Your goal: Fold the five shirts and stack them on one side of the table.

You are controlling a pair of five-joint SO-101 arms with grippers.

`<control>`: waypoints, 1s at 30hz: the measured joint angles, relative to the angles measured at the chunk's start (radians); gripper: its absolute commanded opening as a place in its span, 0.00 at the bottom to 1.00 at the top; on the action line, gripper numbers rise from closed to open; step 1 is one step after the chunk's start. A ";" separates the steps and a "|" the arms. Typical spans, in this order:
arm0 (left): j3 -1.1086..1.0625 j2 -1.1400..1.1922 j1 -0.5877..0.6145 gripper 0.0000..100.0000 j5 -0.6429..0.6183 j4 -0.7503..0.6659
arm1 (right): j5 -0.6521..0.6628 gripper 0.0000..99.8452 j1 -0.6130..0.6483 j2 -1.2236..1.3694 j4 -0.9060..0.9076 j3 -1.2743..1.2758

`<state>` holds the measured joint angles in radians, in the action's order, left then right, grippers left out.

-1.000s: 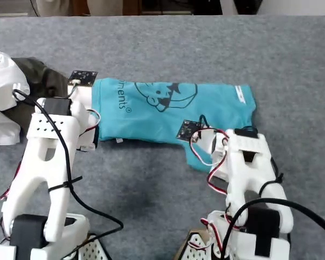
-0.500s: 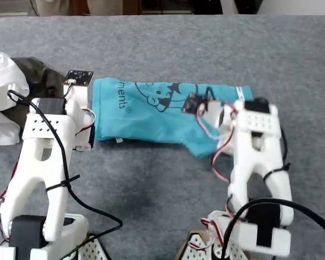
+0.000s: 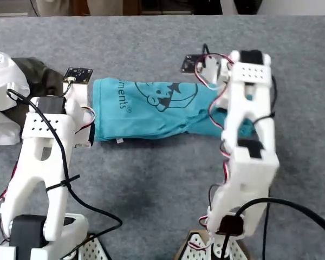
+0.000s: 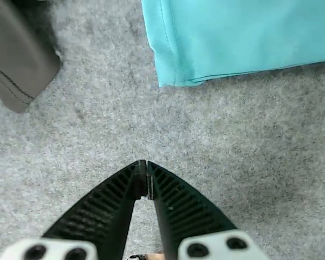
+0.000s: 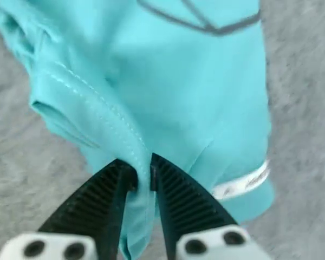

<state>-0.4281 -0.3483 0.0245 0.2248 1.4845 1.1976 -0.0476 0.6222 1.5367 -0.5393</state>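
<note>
— Where is the teal shirt [image 3: 146,111] found against the right gripper [image 5: 143,169]?

— A stitched fold of its cloth is pinched between the right gripper's closed fingers. The rest of the shirt is spread flat on the grey table [image 3: 151,184], lengthwise between the two arms.

— And the left gripper [image 4: 146,172]?

— It is clenched on nothing. It is held over bare table, just beside the shirt's hemmed end and not touching it.

— What is changed from a second ago?

— The right arm [image 3: 249,124] was then drawn in at the shirt's near edge, by the sleeve that stuck out toward the robot. It is now stretched across the shirt to the far edge, and the sleeve is pulled in with it, so that the near edge is seen almost straight. The left arm [image 3: 43,157] is hardly shifted.

— What else is around?

— A white cloth [image 3: 1,100] and an olive garment [image 3: 40,76] are heaped at the left end of the table, near the left gripper. In the high view the shirt's right end is largely covered by the right arm.
</note>
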 measured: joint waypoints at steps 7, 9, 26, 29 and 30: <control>0.003 0.000 0.000 0.02 0.000 0.000 | 0.000 0.42 0.006 0.245 0.109 -0.390; 0.003 0.000 0.000 0.02 0.000 0.000 | 0.000 0.40 0.006 0.273 0.158 -0.476; 0.025 0.014 0.000 0.17 -0.060 -0.095 | -0.362 0.00 -0.164 0.121 0.224 -0.460; 0.052 0.074 0.000 0.20 -0.183 -0.169 | -0.572 0.00 -0.221 0.123 0.160 -0.382; 0.060 0.103 0.000 0.20 -0.216 -0.199 | -0.646 0.00 -0.241 0.129 0.132 -0.361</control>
<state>-0.3682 -0.2455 0.0245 0.0084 1.2850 0.5516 -0.2885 0.7511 1.6686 -0.8999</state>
